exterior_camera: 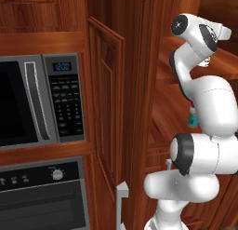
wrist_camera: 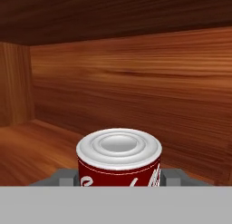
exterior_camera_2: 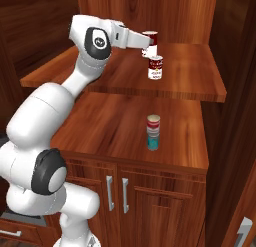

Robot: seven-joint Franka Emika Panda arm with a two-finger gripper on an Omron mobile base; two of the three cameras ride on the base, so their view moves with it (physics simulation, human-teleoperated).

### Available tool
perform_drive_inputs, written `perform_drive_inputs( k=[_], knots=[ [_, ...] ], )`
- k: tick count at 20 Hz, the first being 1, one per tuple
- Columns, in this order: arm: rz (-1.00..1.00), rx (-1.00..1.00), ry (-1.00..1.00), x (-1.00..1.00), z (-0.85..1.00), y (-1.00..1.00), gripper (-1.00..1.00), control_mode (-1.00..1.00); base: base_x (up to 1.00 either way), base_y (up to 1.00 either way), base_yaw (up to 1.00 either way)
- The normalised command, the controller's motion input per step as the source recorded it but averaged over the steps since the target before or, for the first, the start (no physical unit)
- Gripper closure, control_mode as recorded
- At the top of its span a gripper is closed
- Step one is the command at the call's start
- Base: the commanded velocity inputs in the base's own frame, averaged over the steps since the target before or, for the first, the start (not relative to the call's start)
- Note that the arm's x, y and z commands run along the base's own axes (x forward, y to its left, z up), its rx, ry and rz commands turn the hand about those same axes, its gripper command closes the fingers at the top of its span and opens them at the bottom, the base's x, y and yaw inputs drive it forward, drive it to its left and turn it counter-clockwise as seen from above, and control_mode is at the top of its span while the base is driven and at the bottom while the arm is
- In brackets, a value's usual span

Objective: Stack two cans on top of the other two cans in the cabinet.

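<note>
1. Gripper point(exterior_camera_2: 148, 45) clamped on the white can with the red band point(exterior_camera_2: 150, 39), held above the upper shelf point(exterior_camera_2: 200, 76) of the cabinet point(exterior_camera_2: 150, 11), toward the shelf's front edge, near the middle.
2. In the hand view, same can point(wrist_camera: 118, 157) seated between the two finger pads point(wrist_camera: 67, 178), pale ribbed lid facing up, body upright.
3. Soup-style can point(exterior_camera_2: 155, 67), dark red above and white below, standing on the upper shelf almost directly below the held can; apart from it, not yet stacked.
4. On the lower shelf point(exterior_camera_2: 100, 126), near its front edge and right of centre: red can with pale top point(exterior_camera_2: 153, 123) already sitting on the teal can point(exterior_camera_2: 153, 141).
5. Handling, as a judgement: rigid metal cylinder, probably light to moderate, smooth and likely slippery at the sides; no risk of crushing.
6. Best hold: across the body at mid-height, sides square to the pads, lid rim left free.
7. Likely hazard: small flat lids, so an off-centre or tilted release could topple both cans.
</note>
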Motion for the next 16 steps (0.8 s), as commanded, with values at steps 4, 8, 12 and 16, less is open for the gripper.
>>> perform_drive_inputs(
  k=[4, 8, 12, 16],
  knots=[
    [0.00, 0.00, 0.00, 0.24, -0.09, -0.12, 1.00, -1.00, 0.00, 0.00, 0.00],
    [0.00, 0.00, 0.00, 0.18, -0.10, -0.14, 1.00, -1.00, 0.00, 0.00, 0.00],
    [0.00, 0.00, -0.02, 0.15, -0.07, -0.11, 1.00, -1.00, 0.00, 0.00, 0.00],
    [0.00, 0.00, -0.03, 0.09, -0.07, -0.07, 1.00, -1.00, 0.00, 0.00, 0.00]
  ],
)
